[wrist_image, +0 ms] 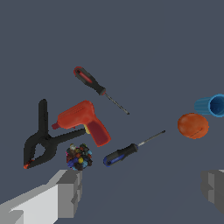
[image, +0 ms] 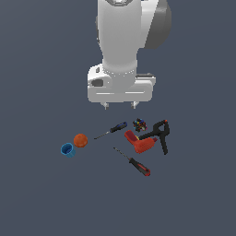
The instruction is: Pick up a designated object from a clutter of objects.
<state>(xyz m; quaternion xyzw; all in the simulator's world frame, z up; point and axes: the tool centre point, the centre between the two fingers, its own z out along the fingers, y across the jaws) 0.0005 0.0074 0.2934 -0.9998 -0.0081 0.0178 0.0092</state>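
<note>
A small clump of tiny multicoloured marbles [image: 139,123] is lying on a flat dark grey floor [image: 41,193], near the middle of a loose scatter of tools. In the exterior view it is sitting just above the red drill [image: 138,142], with the black clamp [image: 158,133] at its right and the blue-handled screwdriver [image: 112,130] at its left. Whether the clump is touching the clamp's handle is hard to tell at this size.

Below the drill, a red-handled screwdriver [image: 135,163] is lying at a slant. Well apart on the exterior view's left, an orange ball [image: 80,140] is resting just beside a blue cup [image: 67,150] that is standing upright.

The white gripper [image: 120,105] is hanging above the clutter, holding nothing, its two fingers spread wide apart. In the wrist view one grey fingertip [wrist_image: 70,192] is showing close beside the clump [wrist_image: 79,158], while the other is showing far across the frame, beyond the blue-handled screwdriver [wrist_image: 121,154] and below the ball [wrist_image: 193,125].
</note>
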